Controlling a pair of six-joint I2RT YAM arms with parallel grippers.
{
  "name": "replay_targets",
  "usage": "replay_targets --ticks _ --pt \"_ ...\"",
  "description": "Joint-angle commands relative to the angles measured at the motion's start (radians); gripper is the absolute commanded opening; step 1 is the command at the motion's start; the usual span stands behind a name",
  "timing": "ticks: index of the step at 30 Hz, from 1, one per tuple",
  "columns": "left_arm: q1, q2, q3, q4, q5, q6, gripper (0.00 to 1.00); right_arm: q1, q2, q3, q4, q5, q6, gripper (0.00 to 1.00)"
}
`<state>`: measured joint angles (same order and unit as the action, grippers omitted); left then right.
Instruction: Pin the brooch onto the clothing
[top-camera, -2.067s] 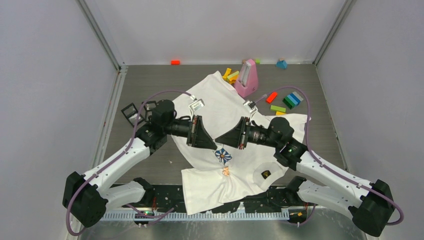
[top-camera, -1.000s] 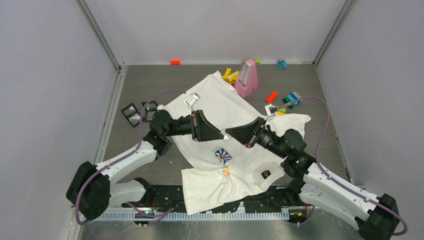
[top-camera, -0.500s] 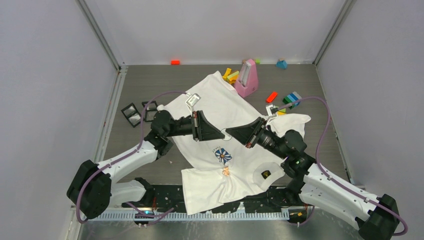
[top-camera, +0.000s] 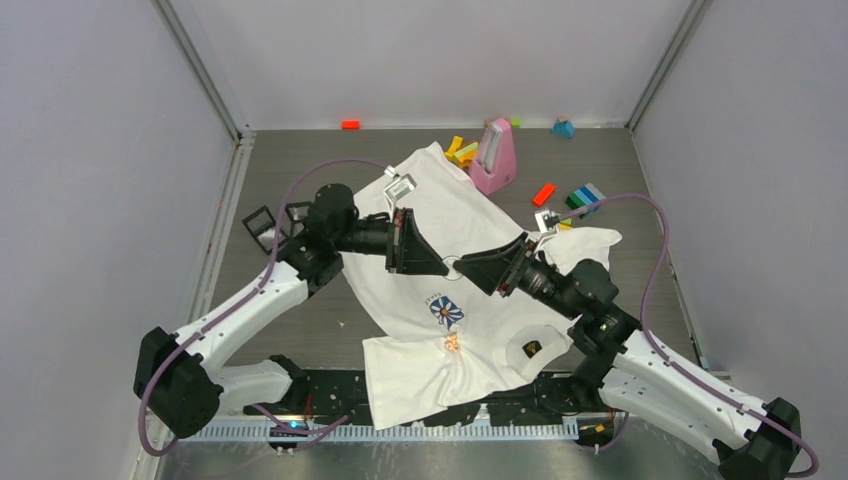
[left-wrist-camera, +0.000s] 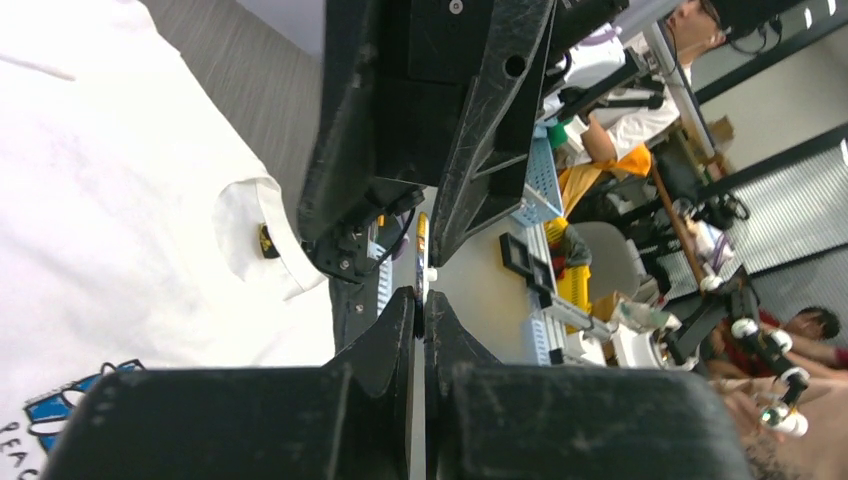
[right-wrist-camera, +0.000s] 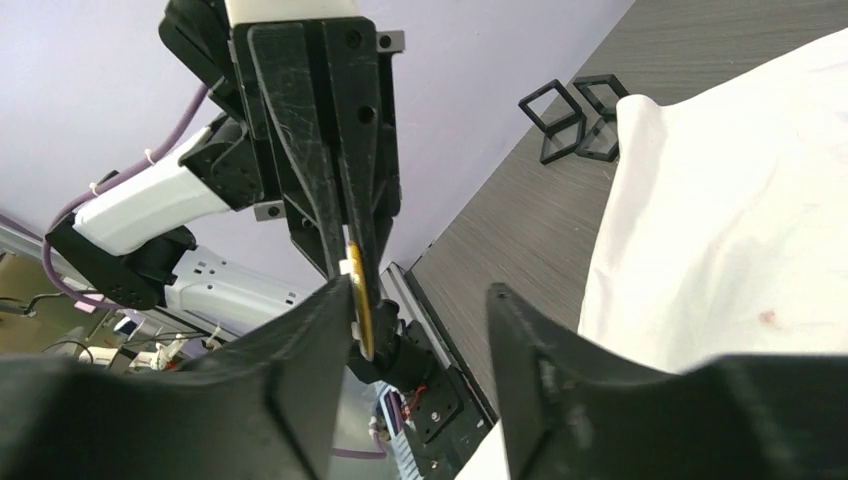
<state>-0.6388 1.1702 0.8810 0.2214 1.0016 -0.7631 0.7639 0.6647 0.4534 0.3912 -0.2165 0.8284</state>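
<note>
- The left gripper is clenched on the brooch. The brooch shows as a thin gold piece seen edge-on, pinched at the very fingertips.
- The right gripper faces it tip to tip with its jaws parted. The brooch stands just inside one of its fingers, and nothing is squeezed between the two.
- As I judge it, the brooch is light, stiff and small, and likely to swivel in a tip pinch. It is best held by the rim, which leaves the pin side free.
- Below both sets of jaws and clear of them lies the clothing, spread flat. Its daisy print is nearer the bases than the fingertips, and the black neck label is nearer still.
- The fabric looks soft and limp, so it would probably bunch under a pushed pin. Pinching up a small fold beside the print, or pressing the cloth taut, would likely give the pin something to bite.
- The black frames lie behind the left jaws, beside that arm's wrist.
- Farthest beyond the jaws are a pink object on the shirt's far edge and the coloured blocks.
- A second ago the right jaws were closed on the brooch and the left were ajar, and those roles have now swapped. The left wrist has also swung farther from the bases. Two seconds ago both tips were lower, right over the print.
</note>
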Motion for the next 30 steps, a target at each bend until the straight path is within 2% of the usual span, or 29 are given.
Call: replay_targets --ticks 1,5,9,11,12,13,17,23,24,27,30 --pt "0.030 0.010 0.090 -0.167 0.123 0.161 0.00 -0.002 -0.036 0.071 -0.094 0.014 -0.066 0.60" --pt "0.037 0.007 0.054 -0.077 0.130 0.136 0.00 -0.002 -0.034 0.103 -0.165 -0.060 -0.070 0.71" --pt "0.045 -0.018 0.020 -0.030 0.141 0.103 0.00 -0.002 -0.001 0.118 -0.197 -0.172 -0.039 0.72" --pt "0.045 -0.033 0.008 -0.010 0.142 0.089 0.00 -0.002 0.015 0.108 -0.162 -0.225 -0.010 0.62" --pt "0.045 -0.036 0.006 -0.009 0.144 0.087 0.00 -0.002 0.025 0.104 -0.143 -0.235 0.002 0.54" --pt "0.045 -0.037 0.004 -0.008 0.146 0.085 0.00 -0.002 0.028 0.093 -0.102 -0.251 0.027 0.52" --pt "0.047 -0.039 -0.001 -0.001 0.150 0.078 0.00 -0.002 0.046 0.072 -0.020 -0.250 0.065 0.49" --pt "0.045 -0.042 -0.004 0.002 0.155 0.077 0.00 -0.002 0.054 0.076 0.004 -0.234 0.070 0.48" --pt "0.045 -0.042 -0.005 0.002 0.154 0.076 0.00 -0.002 0.053 0.077 0.004 -0.232 0.071 0.46" --pt "0.045 -0.043 -0.006 0.005 0.154 0.076 0.00 -0.002 0.053 0.077 -0.016 -0.219 0.065 0.30" --pt "0.046 -0.044 -0.008 0.009 0.156 0.072 0.00 -0.002 0.053 0.069 -0.043 -0.205 0.058 0.22"
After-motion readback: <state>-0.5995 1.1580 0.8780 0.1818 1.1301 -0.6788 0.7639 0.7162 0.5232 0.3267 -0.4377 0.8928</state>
